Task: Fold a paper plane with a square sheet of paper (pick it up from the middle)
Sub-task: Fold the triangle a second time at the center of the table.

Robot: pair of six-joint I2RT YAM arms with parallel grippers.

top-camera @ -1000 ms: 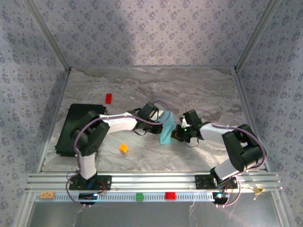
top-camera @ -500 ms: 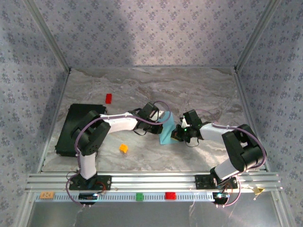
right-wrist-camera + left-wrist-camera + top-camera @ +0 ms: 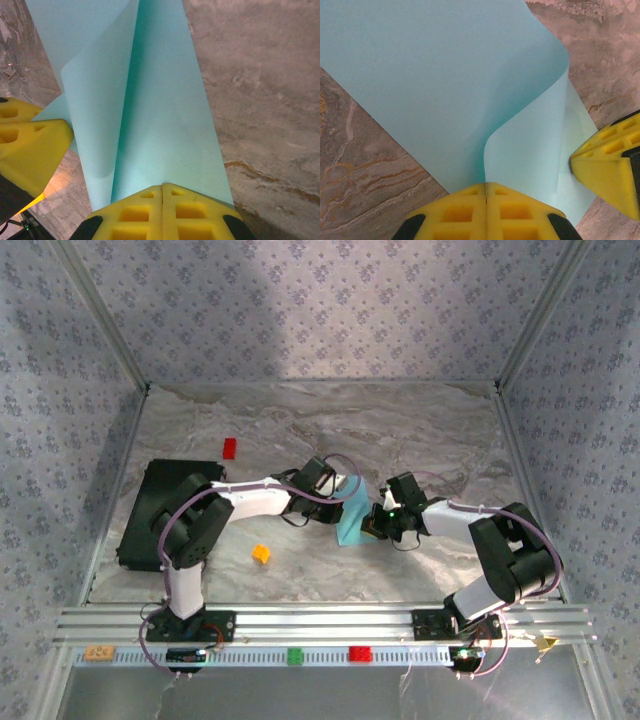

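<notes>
The square sheet of paper (image 3: 352, 519) is light blue and partly folded, standing up off the marble table between both grippers near the centre. In the left wrist view the sheet (image 3: 445, 85) curls over itself, and its fold runs into the seam of my left gripper (image 3: 486, 185), which is shut on it. My left gripper (image 3: 346, 492) holds the left side. My right gripper (image 3: 376, 524) holds the right side. In the right wrist view the sheet (image 3: 165, 120) shows a long crease and rises from my shut right gripper (image 3: 162, 188).
A black slab (image 3: 165, 512) lies at the left. A red block (image 3: 230, 447) sits behind it and an orange block (image 3: 261, 553) in front of the left arm. Green (image 3: 295, 656) and red (image 3: 359, 653) blocks rest on the near rail.
</notes>
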